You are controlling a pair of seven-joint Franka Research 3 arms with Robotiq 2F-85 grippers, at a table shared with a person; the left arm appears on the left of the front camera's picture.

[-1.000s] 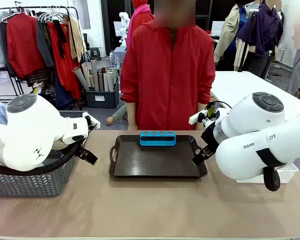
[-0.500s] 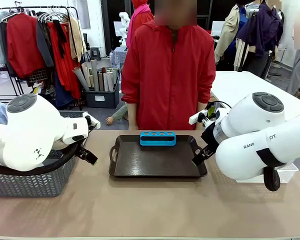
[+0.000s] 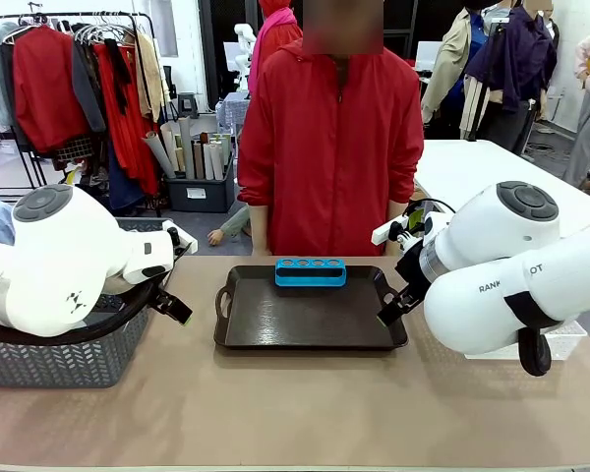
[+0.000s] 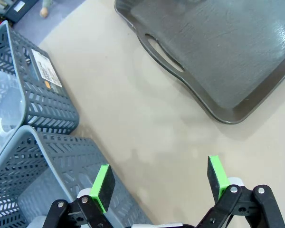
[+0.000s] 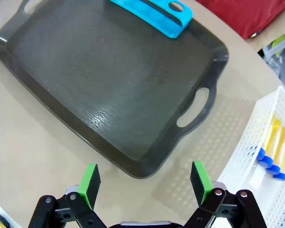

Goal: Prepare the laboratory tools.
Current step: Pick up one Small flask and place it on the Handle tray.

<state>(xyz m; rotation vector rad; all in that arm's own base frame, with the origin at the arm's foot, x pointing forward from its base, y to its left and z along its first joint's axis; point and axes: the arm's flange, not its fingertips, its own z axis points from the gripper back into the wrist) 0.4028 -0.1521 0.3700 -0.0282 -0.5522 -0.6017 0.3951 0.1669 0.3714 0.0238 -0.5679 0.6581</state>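
Hovering at the 9 o'clock side of the dark tray (image 3: pixel 310 320), the left gripper (image 4: pixel 159 179) stood with its jaws wide and empty above the table (image 3: pixel 295 413), between the tray's near handle and two grey woven baskets (image 4: pixel 52 107). A clear vessel lay in the farther basket, though its kind could not be told. The right gripper (image 5: pixel 145 178) stood likewise wide and empty at the tray's 3 o'clock side, above the table just outside that handle. The small blue four-hole rack (image 3: pixel 311 271) sat on the tray against its 12 o'clock rim, all holes vacant. The yellow-filled test tubes with blue caps (image 5: pixel 270 142) lay side by side in the white mesh bin (image 5: pixel 242 156), which stood on the table at 3 o'clock of the tray, apart from it. A person in a red jacket (image 3: pixel 329 147) stood at the table's 12 o'clock edge.
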